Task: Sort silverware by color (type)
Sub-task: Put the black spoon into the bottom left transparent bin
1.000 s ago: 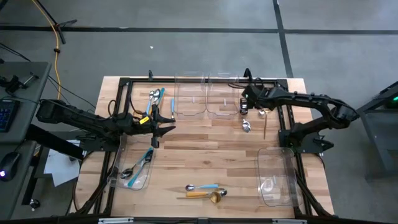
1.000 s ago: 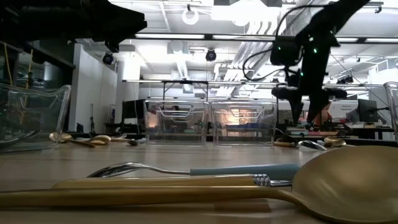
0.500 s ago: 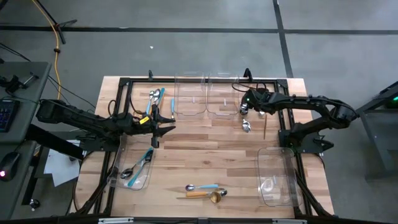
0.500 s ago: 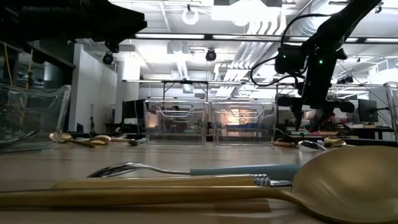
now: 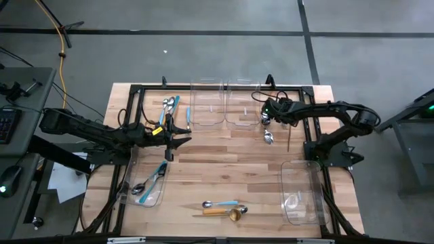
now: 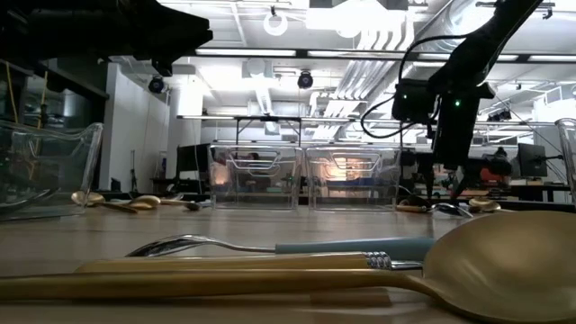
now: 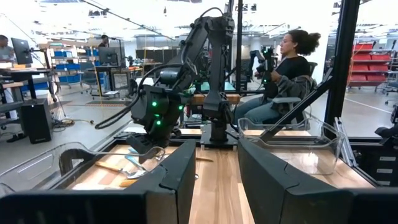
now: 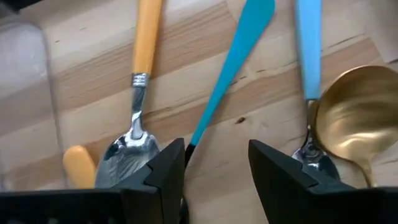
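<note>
Only the right wrist view shows the right hand (image 8: 216, 163) open above a blue-handled utensil (image 8: 231, 65), grasping nothing

The light is even and bright, and it comes from above. In the low view, ceiling lamps (image 6: 279, 22) burn white and lose all detail, so the arms in front of them are only dark shapes. The gold spoon (image 6: 504, 261) lying nearest to this camera is soft and out of focus, while the clear bins (image 6: 301, 175) farther back are sharper. In the high view the wooden table (image 5: 224, 152) is lit flat, with only small, weak shadows under the arms. In the right wrist view the gold spoon bowl (image 8: 354, 121) shows a pale glare, and the dark fingers (image 8: 158, 171) are blurred at their edges.
</note>
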Controlling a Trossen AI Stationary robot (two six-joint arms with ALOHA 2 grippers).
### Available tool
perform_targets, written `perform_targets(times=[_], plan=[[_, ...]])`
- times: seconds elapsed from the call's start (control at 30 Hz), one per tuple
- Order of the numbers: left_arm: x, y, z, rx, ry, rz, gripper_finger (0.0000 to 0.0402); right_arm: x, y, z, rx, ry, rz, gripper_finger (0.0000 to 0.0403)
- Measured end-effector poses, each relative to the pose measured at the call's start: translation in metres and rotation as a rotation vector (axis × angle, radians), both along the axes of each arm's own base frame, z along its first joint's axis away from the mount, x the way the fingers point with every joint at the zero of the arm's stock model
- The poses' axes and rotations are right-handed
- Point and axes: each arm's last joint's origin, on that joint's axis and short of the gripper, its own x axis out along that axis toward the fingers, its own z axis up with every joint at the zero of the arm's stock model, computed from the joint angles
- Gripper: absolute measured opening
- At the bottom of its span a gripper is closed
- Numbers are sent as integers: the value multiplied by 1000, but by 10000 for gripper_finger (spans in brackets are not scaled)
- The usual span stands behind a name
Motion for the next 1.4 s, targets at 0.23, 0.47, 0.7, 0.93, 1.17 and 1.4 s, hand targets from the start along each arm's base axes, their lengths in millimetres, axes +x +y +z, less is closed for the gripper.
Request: perform_targets(times=[0.23,0.47,0.7,0.93,1.17,1.4], plan=[[0,0,0,0,0,0,110,5,-5,-8,-52,-13,-60,162],[0,0,0,-3,0,-1,110,8,-6,-22,-41,24,-93,162],[0,0,0,-2,0,0,110,10,-4,-25,-67,48,-93,148],[0,0,0,-2,0,0,110,9,-2,-26,-79,69,-93,64],[0,0,0,-2,0,0,110,10,-3,-26,-95,73,-90,8],[0,0,0,-2,-1,-1,110,10,-2,-26,-99,85,-76,4]])
